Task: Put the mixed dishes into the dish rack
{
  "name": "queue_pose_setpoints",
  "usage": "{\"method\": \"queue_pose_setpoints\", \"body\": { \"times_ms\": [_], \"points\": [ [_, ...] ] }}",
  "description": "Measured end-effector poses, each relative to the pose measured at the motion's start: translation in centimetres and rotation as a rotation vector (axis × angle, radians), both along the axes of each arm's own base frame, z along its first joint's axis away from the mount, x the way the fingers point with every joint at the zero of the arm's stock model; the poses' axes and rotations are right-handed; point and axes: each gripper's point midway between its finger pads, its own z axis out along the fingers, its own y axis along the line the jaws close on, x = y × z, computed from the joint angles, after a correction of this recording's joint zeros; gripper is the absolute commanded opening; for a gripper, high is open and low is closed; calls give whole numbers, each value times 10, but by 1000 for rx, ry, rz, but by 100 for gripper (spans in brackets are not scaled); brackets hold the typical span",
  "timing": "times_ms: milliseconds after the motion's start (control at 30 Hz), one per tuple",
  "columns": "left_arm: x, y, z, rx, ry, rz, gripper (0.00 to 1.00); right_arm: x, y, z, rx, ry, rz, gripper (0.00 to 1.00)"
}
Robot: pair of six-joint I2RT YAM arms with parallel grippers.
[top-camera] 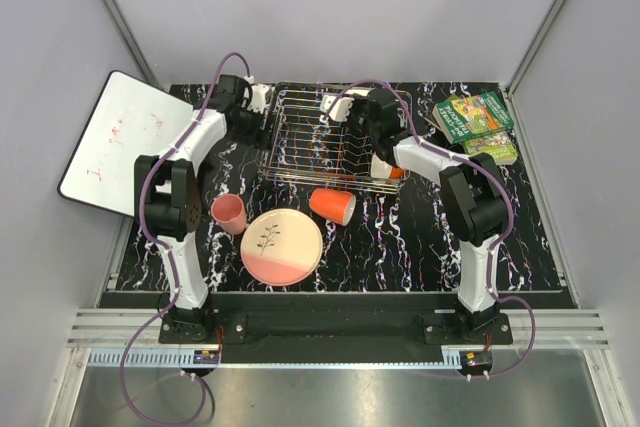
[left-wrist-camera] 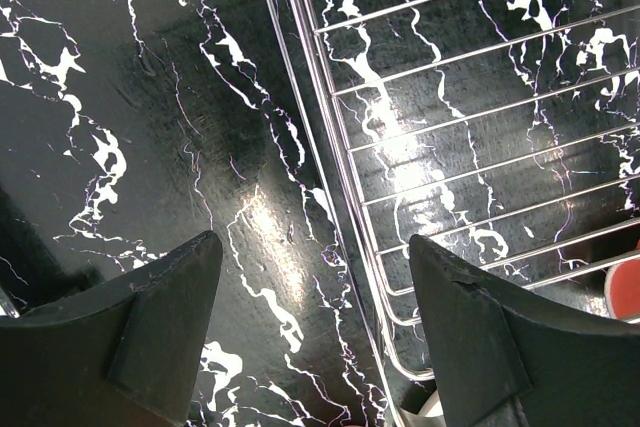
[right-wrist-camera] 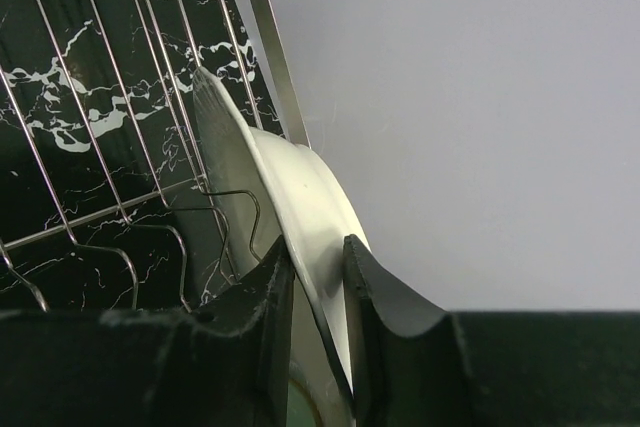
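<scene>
The white plate (right-wrist-camera: 300,197) stands on edge among the wires at the far side of the dish rack (top-camera: 300,147). The right end effector (right-wrist-camera: 318,247) straddles its rim with the fingers set narrow, one on each face. I cannot tell whether they are pinching the plate or only close beside it.

The left end effector (left-wrist-camera: 310,242) is spread wide and holds nothing. It hangs over the bench (top-camera: 420,237) at the rack's left rail.

An orange-and-white piece (top-camera: 385,169), probably the bowl, sits at the rack's near right corner, half hidden by the right arm.

So the loading looks roughly a third done. Three dishes are outside the rack, on the bench in front of it:
- the pink plate (top-camera: 282,245), lying flat;
- the pink cup (top-camera: 230,213), just to its left;
- the orange mug (top-camera: 333,205), tipped on its side close to the rack's near rail.

I cannot make out the pale green bowl.
</scene>
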Motion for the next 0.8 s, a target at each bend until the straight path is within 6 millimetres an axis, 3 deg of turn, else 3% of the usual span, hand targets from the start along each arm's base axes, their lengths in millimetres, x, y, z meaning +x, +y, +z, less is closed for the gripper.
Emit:
{"method": "queue_pose_setpoints", "body": {
  "times_ms": [267,500,800],
  "points": [
    [-10,3,-15,13,38,-1,78,3,-3,4,30,11,-28,32],
    [-29,8,-41,42,100,-7,78,26,-11,34,105,10,-108,42],
    [-24,9,-42,46,71,-11,78,42,-13,41,154,11,-146,46]
  ]
}}
